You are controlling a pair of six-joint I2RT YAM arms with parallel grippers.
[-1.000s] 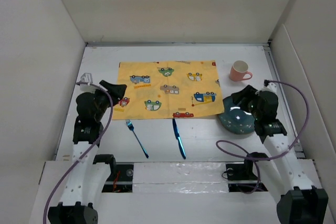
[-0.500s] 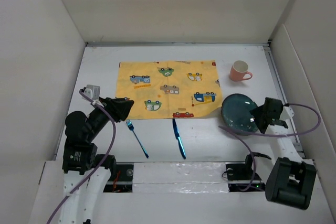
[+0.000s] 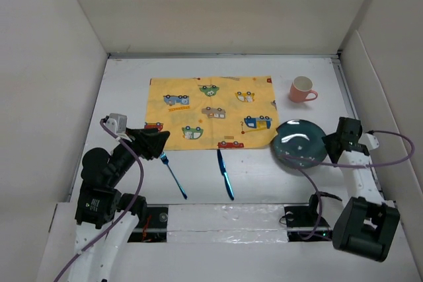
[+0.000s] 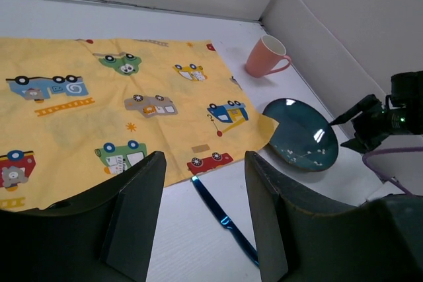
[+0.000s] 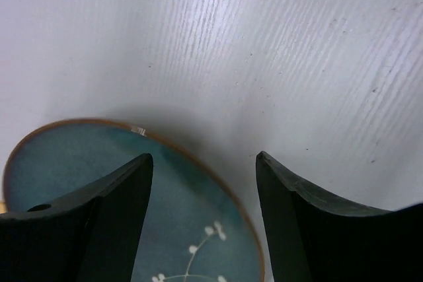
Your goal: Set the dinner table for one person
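My right jaws gape empty, the plate's (image 5: 185,222) rim between them, its rest cut off. My left jaws gape empty too, hiding the mat's (image 4: 99,97) near edge.

large flat matte white dinner table (image 3: 129,90), level, rectangular.

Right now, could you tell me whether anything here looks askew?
On the yellow placemat, the near right corner looks curled up beside the teal plate; the fork and knife lie slanted on the table.
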